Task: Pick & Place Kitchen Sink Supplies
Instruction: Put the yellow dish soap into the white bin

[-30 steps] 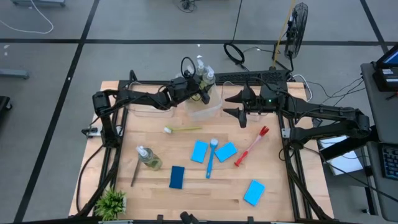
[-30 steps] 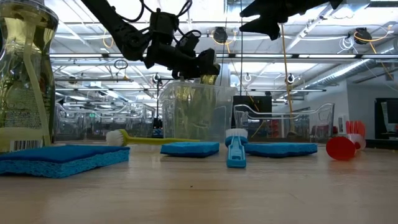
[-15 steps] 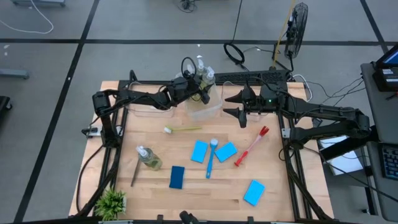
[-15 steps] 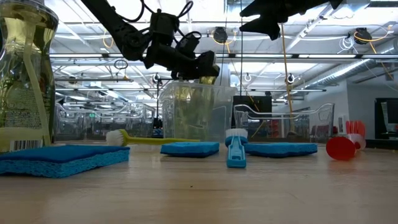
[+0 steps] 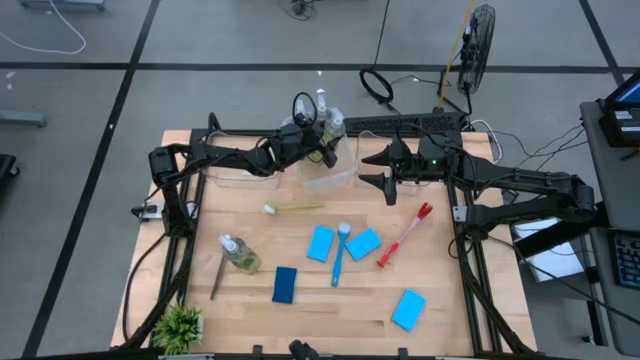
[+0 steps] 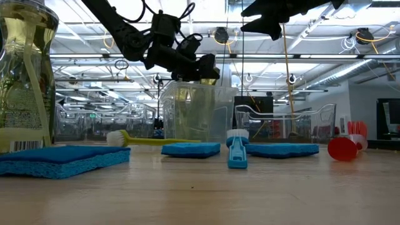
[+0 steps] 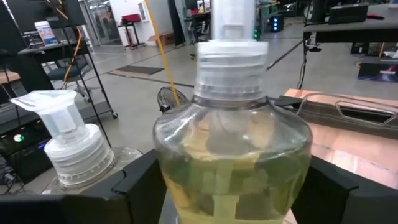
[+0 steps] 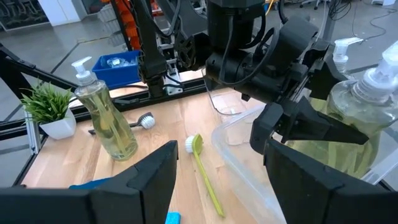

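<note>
My left gripper [image 5: 322, 140] has opened around a clear bottle of yellow-green liquid [image 7: 233, 162] in the far clear bin [image 5: 335, 175]. A second bottle's white pump top [image 7: 68, 149] stands right beside it. My right gripper [image 5: 378, 170] hovers open to the right of the bin and touches nothing. A third bottle [image 5: 238, 255] stands on the table. Several blue sponges [image 5: 320, 243] lie flat on the wood, with a blue brush [image 5: 340, 255], a red brush [image 5: 405, 235], a green brush [image 5: 295, 208] and a dark brush [image 5: 217, 275]. My left gripper has the bottle's rounded body [image 7: 186, 180] between its two opened fingers, below the white cap. The fingers [image 8: 292, 124] come level from the table's left side. The bottle stands upright in the bin; its base is hidden by the bin and the gripper.
A small potted plant [image 5: 180, 325] sits at the near left corner. Another clear bin [image 5: 240, 172] lies under the left arm. A dark frame runs along the table's sides and far edge. Bare wood shows at the near middle and between the sponges.
</note>
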Action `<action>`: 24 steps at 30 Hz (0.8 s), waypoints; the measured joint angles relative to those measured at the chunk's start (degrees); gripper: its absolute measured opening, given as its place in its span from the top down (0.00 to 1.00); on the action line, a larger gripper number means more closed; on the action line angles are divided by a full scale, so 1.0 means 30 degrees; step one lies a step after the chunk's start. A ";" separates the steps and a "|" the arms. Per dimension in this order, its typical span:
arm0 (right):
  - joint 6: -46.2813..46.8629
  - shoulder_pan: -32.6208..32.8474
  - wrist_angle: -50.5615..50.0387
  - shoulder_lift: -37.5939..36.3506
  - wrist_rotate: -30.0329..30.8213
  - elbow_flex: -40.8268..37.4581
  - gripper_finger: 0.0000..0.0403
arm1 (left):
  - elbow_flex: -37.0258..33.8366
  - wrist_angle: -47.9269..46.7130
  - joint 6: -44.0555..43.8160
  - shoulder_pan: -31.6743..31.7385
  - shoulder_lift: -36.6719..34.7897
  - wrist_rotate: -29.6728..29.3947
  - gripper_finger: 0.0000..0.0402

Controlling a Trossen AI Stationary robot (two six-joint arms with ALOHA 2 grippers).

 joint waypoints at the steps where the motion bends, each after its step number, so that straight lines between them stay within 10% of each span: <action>1: 0.0001 0.0000 -0.0001 -0.0004 0.0000 0.0000 0.44 | 0.0000 0.0016 -0.0062 -0.0004 0.0000 0.0024 0.30; 24: -0.0342 -0.0007 0.0006 -0.0007 -0.0015 0.0007 0.44 | -0.0015 0.0288 -0.0072 -0.0276 0.0029 0.0218 0.18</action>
